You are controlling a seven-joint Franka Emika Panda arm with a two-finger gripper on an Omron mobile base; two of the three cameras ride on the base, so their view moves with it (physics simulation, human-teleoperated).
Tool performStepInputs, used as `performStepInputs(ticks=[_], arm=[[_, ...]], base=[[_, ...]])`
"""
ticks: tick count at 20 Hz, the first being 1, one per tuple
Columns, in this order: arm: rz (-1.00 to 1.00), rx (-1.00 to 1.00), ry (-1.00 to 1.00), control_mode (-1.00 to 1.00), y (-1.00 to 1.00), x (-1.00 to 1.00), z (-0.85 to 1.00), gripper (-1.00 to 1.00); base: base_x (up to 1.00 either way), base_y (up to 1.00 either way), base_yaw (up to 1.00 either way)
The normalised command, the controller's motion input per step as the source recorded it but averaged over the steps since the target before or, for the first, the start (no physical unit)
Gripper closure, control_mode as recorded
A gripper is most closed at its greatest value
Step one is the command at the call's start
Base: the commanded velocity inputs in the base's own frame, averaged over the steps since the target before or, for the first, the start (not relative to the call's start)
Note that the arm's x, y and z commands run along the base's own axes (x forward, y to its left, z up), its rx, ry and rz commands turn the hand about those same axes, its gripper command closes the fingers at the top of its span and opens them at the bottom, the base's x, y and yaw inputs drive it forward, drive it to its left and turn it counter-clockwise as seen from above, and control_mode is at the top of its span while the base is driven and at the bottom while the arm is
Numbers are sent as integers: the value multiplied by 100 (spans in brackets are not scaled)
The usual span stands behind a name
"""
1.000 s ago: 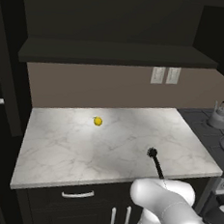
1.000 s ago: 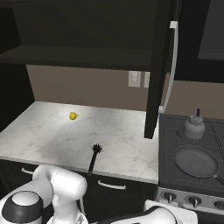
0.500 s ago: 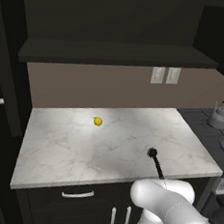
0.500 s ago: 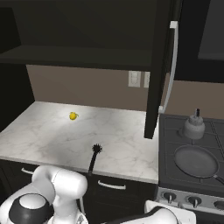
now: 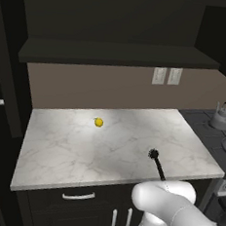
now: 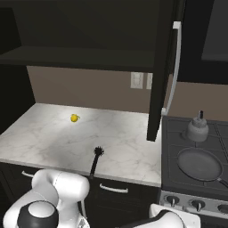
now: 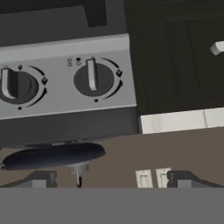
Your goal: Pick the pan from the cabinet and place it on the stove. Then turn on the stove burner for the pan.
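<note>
From my left base view the stove (image 5: 215,134) runs off the right edge; the pan (image 6: 199,164) loses its handle at the right base view's edge

The pan (image 6: 199,163) sits flat on the stove (image 6: 178,133), on a near burner, its handle pointing to the lower right. A small silver kettle (image 6: 197,129) stands behind it on a rear burner. Knobs (image 6: 192,204) line the stove's front edge. The cabinet (image 6: 165,67) door hangs open above the counter's right end. On the marble counter (image 6: 53,142) lie a small yellow object (image 6: 74,118) and a black brush (image 6: 96,159), well apart.
</note>
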Motion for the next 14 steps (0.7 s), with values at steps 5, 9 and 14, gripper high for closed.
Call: performStepInputs(ticks=[5, 9, 14], arm=[[0, 0, 0, -100, -2, 12, -9, -100], [0, 0, 0, -100, 0, 11, -13, -100], [0, 0, 0, -100, 0, 13, -13, -100]], base=[[0, 0, 0], [0, 0, 0], [0, 0, 0]])
